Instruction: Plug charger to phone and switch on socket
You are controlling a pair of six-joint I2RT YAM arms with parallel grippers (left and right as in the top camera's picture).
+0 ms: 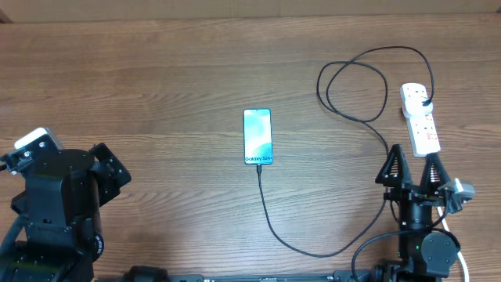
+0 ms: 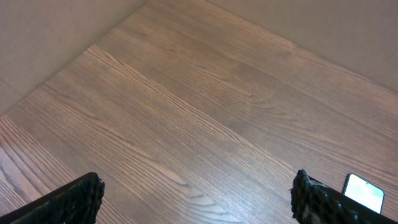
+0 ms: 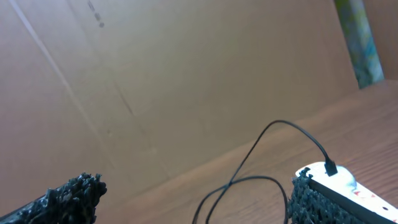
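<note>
The phone point(image 1: 257, 136) lies flat mid-table with its light-blue screen up; its corner also shows in the left wrist view point(image 2: 364, 192). The charger point(image 1: 275, 227), a thin black cable, meets the phone's near end, curves toward the right arm, and loops point(image 3: 249, 182) behind it. Its black plug point(image 1: 425, 102) sits in a white adapter on the white socket point(image 1: 420, 119), also visible from the right wrist point(image 3: 352, 185). My right gripper point(image 1: 413, 157) stands open just in front of the socket's near end, holding nothing. Far left, my left gripper point(image 2: 198, 202) is open over bare wood.
A brown cardboard wall point(image 3: 186, 81) backs the table's far edge. The socket's thick white cord point(image 1: 463, 252) runs down beside the right arm's base. The left arm's bulk point(image 1: 59, 207) fills the near-left corner.
</note>
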